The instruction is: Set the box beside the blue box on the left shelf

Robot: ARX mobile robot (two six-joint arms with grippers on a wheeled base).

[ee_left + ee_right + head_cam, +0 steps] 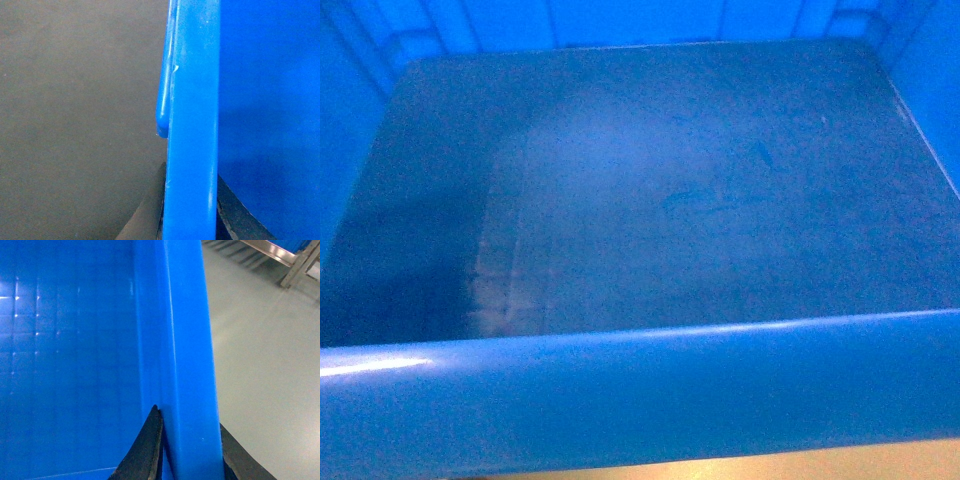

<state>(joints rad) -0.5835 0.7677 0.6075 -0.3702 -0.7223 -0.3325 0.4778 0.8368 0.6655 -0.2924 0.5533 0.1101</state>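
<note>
The box fills the head view; I look down onto its smooth floor, with its thick near rim across the bottom. In the left wrist view my left gripper is shut on the box's side rim, one dark finger on each side of it. My right gripper is likewise shut on the opposite rim, one finger inside the box and one outside. The box's inside is empty. No gripper shows in the head view. The other blue box is not clearly in view.
Grey floor lies beside the box on the left and pale floor on the right. A grey metal frame with a bit of blue above it shows in the right wrist view's top corner; I cannot tell whether it is the left shelf.
</note>
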